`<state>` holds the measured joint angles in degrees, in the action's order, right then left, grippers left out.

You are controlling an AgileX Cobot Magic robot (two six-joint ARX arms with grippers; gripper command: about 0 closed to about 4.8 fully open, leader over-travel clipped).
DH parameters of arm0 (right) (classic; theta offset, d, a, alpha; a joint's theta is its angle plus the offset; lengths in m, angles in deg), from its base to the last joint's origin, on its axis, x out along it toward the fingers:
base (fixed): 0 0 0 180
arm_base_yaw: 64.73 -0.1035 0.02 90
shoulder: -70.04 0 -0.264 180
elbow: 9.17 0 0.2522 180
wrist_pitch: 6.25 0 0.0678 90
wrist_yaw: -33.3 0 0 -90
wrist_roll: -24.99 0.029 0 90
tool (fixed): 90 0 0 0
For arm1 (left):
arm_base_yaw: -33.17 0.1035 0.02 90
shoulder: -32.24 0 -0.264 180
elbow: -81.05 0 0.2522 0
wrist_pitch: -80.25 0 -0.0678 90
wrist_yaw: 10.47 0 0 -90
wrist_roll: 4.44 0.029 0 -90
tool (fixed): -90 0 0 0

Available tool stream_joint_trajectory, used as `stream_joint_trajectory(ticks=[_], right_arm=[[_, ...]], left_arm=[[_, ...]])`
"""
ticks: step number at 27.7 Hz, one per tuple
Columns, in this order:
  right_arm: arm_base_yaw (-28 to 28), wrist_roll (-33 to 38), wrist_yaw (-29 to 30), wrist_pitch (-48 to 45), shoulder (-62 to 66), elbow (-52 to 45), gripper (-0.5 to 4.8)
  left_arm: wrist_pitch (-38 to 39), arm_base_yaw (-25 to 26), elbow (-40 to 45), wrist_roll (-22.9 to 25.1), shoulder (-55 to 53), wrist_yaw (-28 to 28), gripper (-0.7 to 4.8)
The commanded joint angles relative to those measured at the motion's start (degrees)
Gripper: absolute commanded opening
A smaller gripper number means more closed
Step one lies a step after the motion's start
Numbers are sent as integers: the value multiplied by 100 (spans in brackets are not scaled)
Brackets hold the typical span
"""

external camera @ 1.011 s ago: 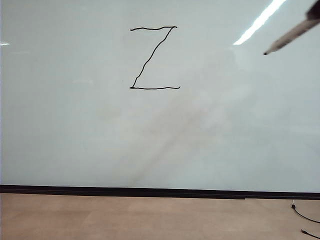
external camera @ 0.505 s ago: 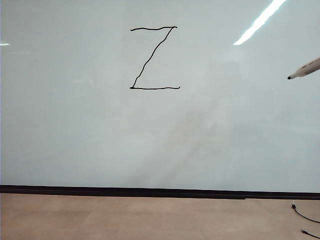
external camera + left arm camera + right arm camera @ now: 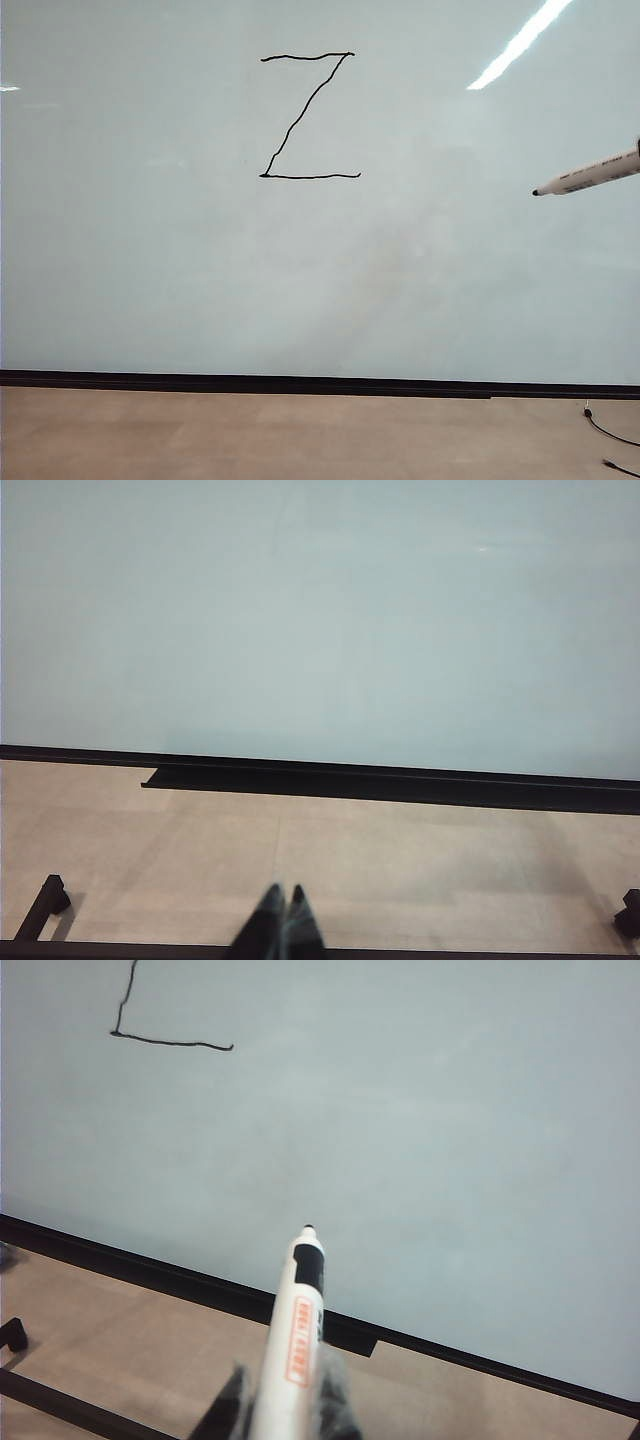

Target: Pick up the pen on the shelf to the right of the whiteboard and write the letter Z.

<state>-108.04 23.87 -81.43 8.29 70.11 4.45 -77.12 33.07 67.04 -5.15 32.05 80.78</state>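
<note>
Right end effector (image 3: 285, 1400) around pen (image 3: 295, 1330); left end effector (image 3: 280, 920) pinched together.

Letter Z (image 3: 308, 116) on whiteboard (image 3: 150, 280)

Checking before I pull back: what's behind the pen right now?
Behind the pen, held in the shut right gripper, is only bare whiteboard. The letter Z sits well off to its upper left. Left gripper is shut, low above the table.
</note>
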Motion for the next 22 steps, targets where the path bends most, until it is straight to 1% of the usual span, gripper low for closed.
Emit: stream_joint_trajectory(ticks=[1,5,7,8,10,15,16,17,18,22], right_arm=[[98,17,7,28,0,20,-8],[490,17,76,24,0,20,-7],[809,17,321,20,0,20,-7],[1158,17,651,15,0,20,-7],[1554,20,979,13,0,20,-7],[2830,63,1843,-92,0,20,-7],[3274,116,2111,-149,0,20,-7],[3539,116,2271,-160,0,20,-7],[3947,118,2524,-151,0,17,-7],[4686,118,2841,-46,0,17,-7]], left_arm=[[-31,-2,-13,26,0,4,-5],[-31,0,-13,26,0,4,-4],[-28,0,-13,26,0,4,-4],[-28,0,-13,26,0,4,-4],[-31,0,-13,26,0,4,-4],[-28,0,-13,26,0,4,-5],[-31,0,-13,26,0,4,-5],[-31,0,-13,26,0,4,-5],[-28,0,-13,26,0,4,-4],[-31,0,-13,26,0,4,-5]])
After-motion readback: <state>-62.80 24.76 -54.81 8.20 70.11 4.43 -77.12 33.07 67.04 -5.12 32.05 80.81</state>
